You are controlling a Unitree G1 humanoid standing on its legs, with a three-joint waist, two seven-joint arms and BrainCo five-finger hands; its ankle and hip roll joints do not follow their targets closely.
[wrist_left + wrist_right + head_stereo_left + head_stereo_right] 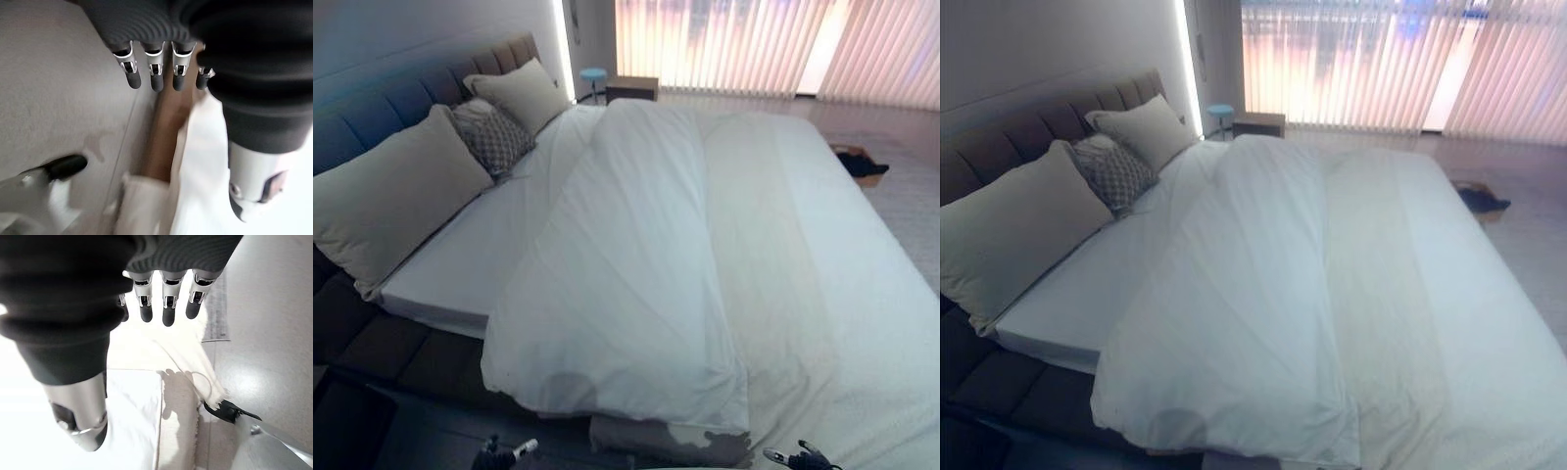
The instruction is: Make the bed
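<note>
Both robot hands hang low at the bed's near edge with fingers straight and holding nothing: the left robot hand (156, 73) over the floor (54, 88) beside the bed frame, the right robot hand (164, 303) just above the duvet's (636, 264) near hem. Beyond them the duvet lies folded back on itself, leaving the sheet (480, 245) bare before the pillows (391, 196). A grab at one layer only could drag it crooked or bunch it.

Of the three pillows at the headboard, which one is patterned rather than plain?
The middle pillow: smaller, grey with a fine pattern, wedged between the large plain pillow nearest the camera and the plain pillow at the far side.
</note>
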